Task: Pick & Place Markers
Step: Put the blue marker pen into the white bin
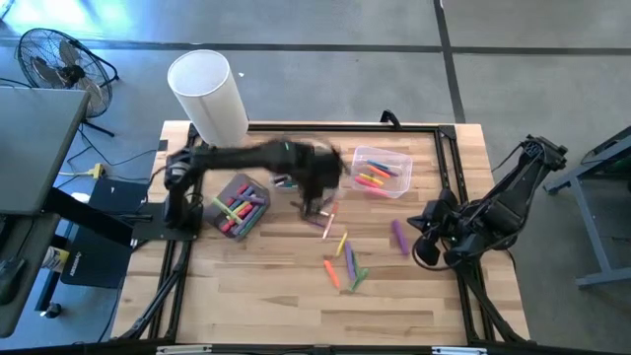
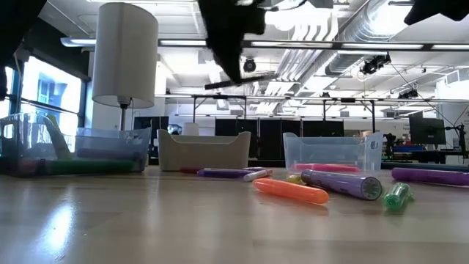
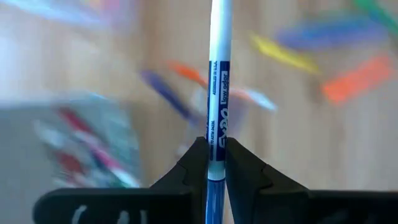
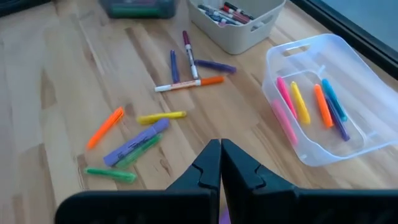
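High view: your left claw hangs mid-desk between grey bin and clear bin; loose markers scattered on wooden desk.
Left wrist: claw pinches white blue-capped marker.
Right wrist: right claw closed, empty, desk edge.

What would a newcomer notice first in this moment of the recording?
The left pincer, blurred above the middle of the wooden table, is shut on a white dry-erase marker with blue print. Loose coloured markers lie scattered at the table's centre, while a clear plastic bin toward the right already holds several. The right pincer waits shut at the right edge.
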Tool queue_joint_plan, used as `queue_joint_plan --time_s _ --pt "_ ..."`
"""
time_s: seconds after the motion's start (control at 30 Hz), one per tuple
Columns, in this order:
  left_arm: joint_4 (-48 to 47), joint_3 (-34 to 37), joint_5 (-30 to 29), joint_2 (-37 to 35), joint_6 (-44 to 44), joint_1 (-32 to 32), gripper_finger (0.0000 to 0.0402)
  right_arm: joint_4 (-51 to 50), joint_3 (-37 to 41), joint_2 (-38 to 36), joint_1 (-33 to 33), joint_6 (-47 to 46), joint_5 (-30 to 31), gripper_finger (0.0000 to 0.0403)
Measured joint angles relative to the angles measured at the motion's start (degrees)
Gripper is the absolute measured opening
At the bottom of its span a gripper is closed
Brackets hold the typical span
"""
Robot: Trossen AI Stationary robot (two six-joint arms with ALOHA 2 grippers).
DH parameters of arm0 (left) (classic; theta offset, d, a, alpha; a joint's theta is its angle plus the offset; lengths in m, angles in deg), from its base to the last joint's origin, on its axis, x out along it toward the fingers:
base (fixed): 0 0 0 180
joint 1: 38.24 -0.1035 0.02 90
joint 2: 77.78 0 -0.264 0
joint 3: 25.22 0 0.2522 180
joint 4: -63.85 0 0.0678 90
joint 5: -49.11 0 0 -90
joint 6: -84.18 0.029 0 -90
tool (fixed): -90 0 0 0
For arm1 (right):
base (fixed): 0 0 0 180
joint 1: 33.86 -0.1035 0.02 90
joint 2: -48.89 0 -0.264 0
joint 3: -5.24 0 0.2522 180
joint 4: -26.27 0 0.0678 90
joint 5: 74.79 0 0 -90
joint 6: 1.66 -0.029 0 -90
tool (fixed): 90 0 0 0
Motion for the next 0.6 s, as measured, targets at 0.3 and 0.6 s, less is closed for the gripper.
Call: queue_joint_plan --time_s 0.3,0.6 --pt "-1.21 3.01 4.48 -2.86 6.70 -19.20 0.0032 1.29 0.00 0.00 6.06 -3.75 0.87 0.0000" --pt "10.59 15.13 14.20 -2.31 10.21 -25.46 0.0033 3.34 0.00 0.00 12.60 -3.83 0.87 0.0000"
